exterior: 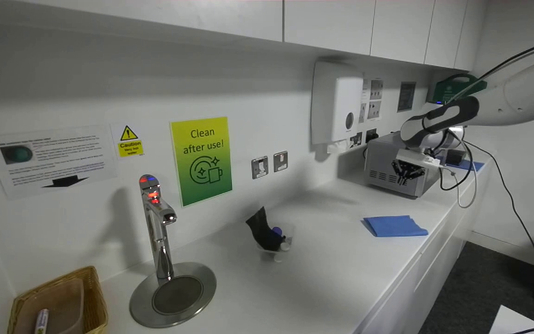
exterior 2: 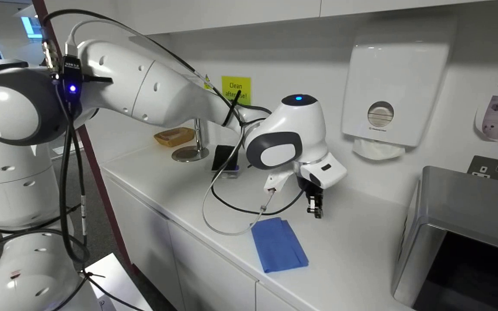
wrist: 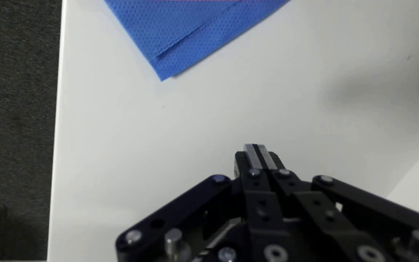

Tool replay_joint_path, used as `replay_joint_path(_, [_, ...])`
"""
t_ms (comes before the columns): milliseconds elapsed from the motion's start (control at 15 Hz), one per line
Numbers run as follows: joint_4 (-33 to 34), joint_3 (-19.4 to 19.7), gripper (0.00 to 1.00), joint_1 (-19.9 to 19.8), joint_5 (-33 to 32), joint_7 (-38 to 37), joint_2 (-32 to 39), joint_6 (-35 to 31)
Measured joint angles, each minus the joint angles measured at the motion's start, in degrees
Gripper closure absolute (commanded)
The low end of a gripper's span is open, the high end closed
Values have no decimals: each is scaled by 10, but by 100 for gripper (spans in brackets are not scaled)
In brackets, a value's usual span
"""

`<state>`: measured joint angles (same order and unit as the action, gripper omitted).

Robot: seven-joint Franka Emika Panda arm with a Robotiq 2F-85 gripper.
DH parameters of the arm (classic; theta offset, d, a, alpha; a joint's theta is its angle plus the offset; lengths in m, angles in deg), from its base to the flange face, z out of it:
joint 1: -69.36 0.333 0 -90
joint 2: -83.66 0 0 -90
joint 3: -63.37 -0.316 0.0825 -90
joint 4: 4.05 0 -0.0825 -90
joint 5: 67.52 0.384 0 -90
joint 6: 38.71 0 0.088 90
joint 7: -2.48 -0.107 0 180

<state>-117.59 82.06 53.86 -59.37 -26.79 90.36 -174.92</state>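
My gripper (wrist: 256,145) is shut with nothing between its fingertips. In both exterior views the gripper (exterior: 401,182) (exterior 2: 316,214) hangs above the white counter (exterior 2: 352,242), pointing down and apart from the surface. The nearest thing is a folded blue cloth (exterior 2: 279,245), lying flat near the counter's front edge; it also shows in an exterior view (exterior: 396,226). In the wrist view the cloth (wrist: 195,32) is at the top, partly cut off by the frame, ahead of the fingertips and apart from them.
A grey microwave (exterior: 387,162) (exterior 2: 456,207) stands on the counter near the gripper. A towel dispenser (exterior: 336,102) hangs on the wall. A clear container (exterior: 289,239) with a black item (exterior: 263,232), a tap (exterior: 158,222) and a wicker basket (exterior: 93,297) stand further along. Cables (exterior 2: 214,203) loop beside the wrist.
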Motion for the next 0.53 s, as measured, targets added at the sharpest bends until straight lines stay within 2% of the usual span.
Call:
replay_joint_path(267, [-6, -35, 100, 13, 48, 26, -20, 82])
replay_joint_path(533, [-6, -52, 100, 31, 36, -15, -18, 178])
